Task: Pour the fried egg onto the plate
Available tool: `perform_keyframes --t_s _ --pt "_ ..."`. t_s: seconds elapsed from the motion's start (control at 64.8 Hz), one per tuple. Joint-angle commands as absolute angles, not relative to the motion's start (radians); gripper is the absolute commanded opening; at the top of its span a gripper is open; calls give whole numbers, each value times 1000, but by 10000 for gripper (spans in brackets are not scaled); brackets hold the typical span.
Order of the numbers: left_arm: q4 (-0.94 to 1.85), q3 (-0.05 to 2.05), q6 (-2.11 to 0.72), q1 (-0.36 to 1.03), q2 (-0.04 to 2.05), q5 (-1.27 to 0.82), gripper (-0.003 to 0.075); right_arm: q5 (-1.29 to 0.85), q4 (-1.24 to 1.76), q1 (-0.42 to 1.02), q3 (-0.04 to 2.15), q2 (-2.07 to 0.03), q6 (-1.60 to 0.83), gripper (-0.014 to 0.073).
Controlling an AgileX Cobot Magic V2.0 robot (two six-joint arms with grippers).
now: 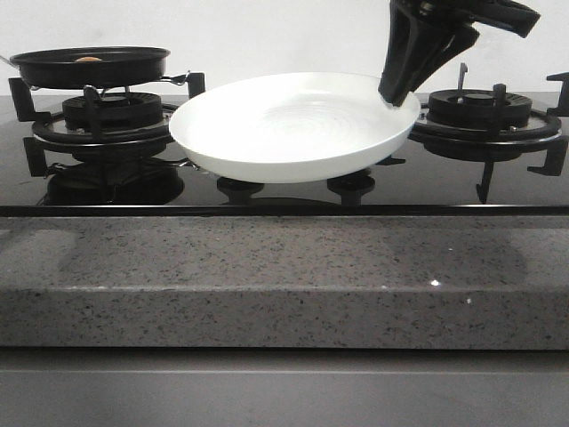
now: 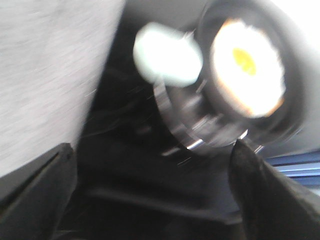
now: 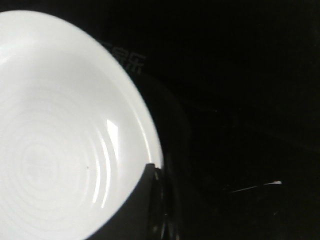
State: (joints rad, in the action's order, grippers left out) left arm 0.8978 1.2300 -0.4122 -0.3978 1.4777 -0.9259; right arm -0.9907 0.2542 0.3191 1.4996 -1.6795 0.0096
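Observation:
The white plate (image 1: 293, 124) hangs tilted toward the front camera above the middle of the stove. My right gripper (image 1: 396, 96) is shut on its right rim; the right wrist view shows a finger over the plate's edge (image 3: 60, 140) where the gripper (image 3: 152, 170) grips it. The fried egg (image 1: 88, 60) lies in the black frying pan (image 1: 89, 64) on the left burner. The blurred left wrist view shows the egg (image 2: 247, 67) in the pan (image 2: 292, 115) with the plate (image 2: 167, 55) beside it. My left gripper (image 2: 152, 150) is open and empty, short of the pan. It is out of the front view.
The black glass hob carries a left burner grate (image 1: 111, 116) under the pan and a right burner grate (image 1: 480, 107) behind my right gripper. A speckled grey stone counter edge (image 1: 267, 267) runs along the front.

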Motion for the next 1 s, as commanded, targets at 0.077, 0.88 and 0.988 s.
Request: perform_keyframes --t_s 0.077,0.88,0.988 --pt "1213 1317 -480 -418 1566 -988 608 -953 275 317 1522 -1635 0 -62" --pt "1454 1414 -479 -414 1817 -1169 608 -953 275 317 1522 -1635 0 -62" --pt "1450 1414 -479 -414 1821 -1179 608 -953 275 317 1522 -1635 0 -62"
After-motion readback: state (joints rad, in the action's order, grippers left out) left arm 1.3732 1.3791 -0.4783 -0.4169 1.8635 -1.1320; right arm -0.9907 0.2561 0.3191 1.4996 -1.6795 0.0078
